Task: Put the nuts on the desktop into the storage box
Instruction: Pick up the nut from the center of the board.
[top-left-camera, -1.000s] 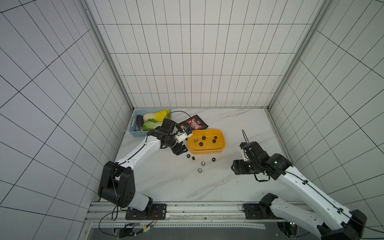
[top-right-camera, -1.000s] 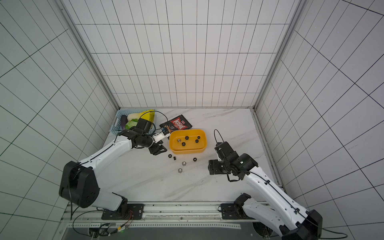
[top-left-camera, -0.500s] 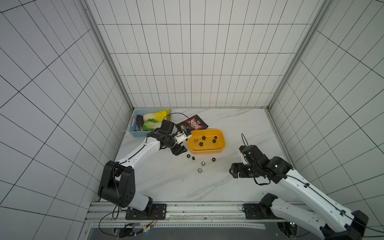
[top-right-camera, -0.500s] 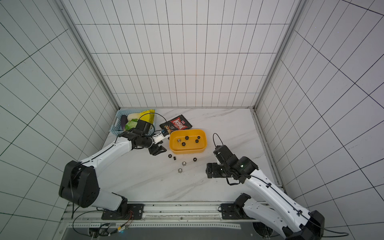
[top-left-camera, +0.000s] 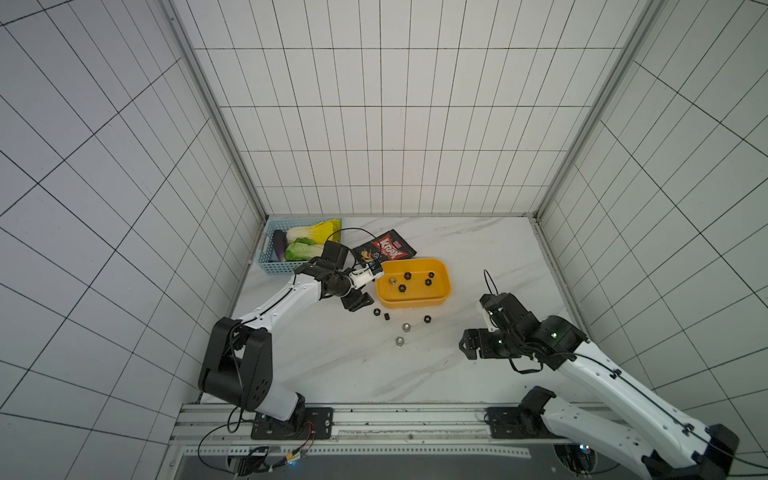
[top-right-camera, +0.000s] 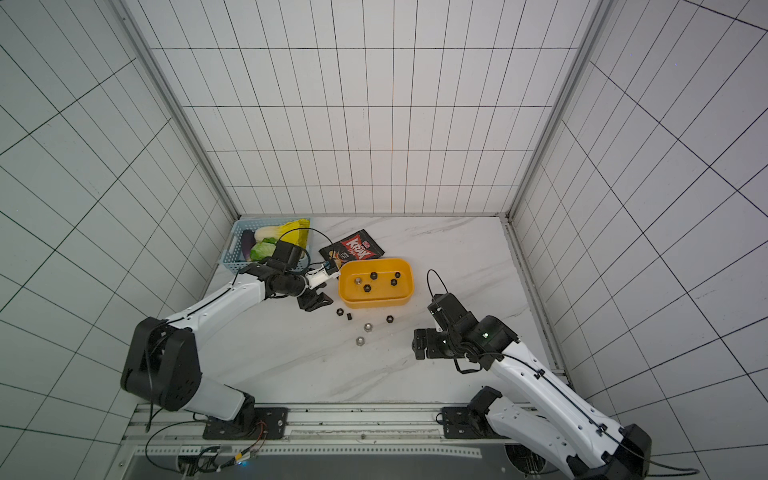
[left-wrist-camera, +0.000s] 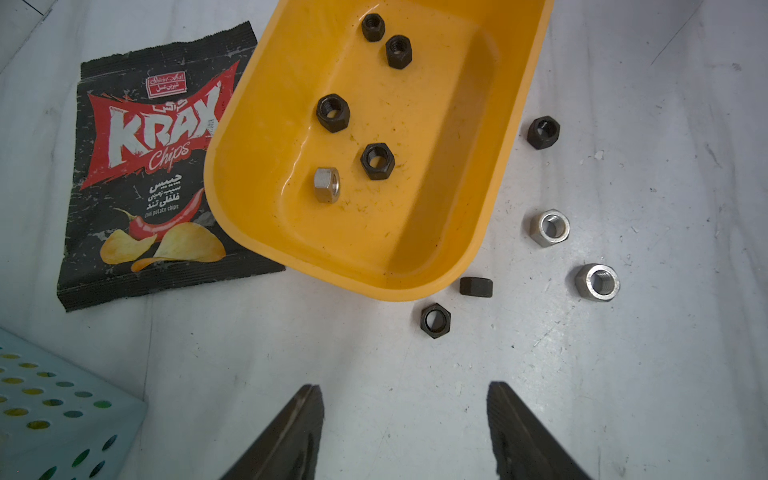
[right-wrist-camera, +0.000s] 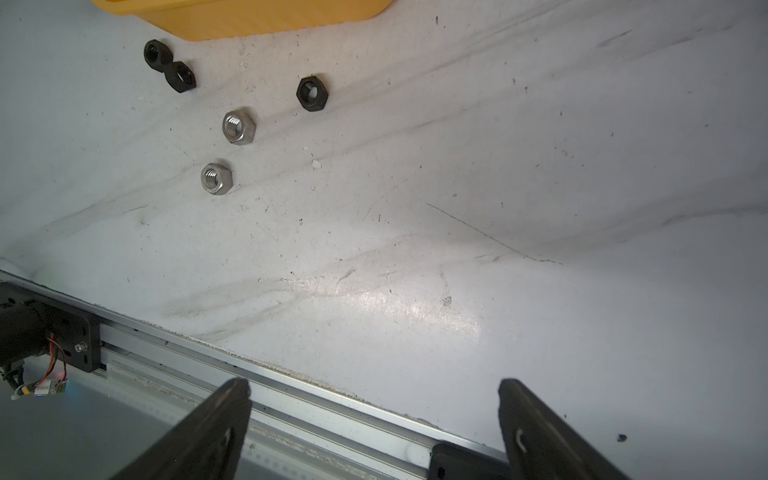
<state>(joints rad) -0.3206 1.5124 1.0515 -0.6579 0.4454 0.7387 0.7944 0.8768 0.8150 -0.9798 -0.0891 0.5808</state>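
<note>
**Five nuts (left-wrist-camera: 549, 227) still to go into the yellow box (left-wrist-camera: 453, 166)**

Half the job looks done: five nuts sit inside the box, four black and one silver. The other five lie on the white tabletop (top-left-camera: 353, 365) in a loose cluster just on the near side of the box, three black and two silver. One black nut (left-wrist-camera: 476, 286) stands on its edge just beside the box wall. The rest lie flat with the hole up.

The left gripper (left-wrist-camera: 404, 388) hovers just left of the cluster, off the box's near left corner, its jaws parted partway with nothing between them. The right gripper (right-wrist-camera: 374, 384) hangs well to the right of the nuts, toward the near edge of the tabletop, jaws spread wide and empty.

These are small, hard metal pieces, likely heavy for their size and too stiff to give under the fingers. Their smooth flats could slip out of a skewed pinch. The best hold is probably across two opposite flats, with the fingertips brought almost down to the tabletop, since a flat nut stands so low. The nut on its edge may roll or tip at a touch, and it leaves little room for a finger on the box side. The black nut closest to the left gripper (left-wrist-camera: 435, 321) looks the easiest pick, with bare tabletop on the side toward the gripper.
</note>
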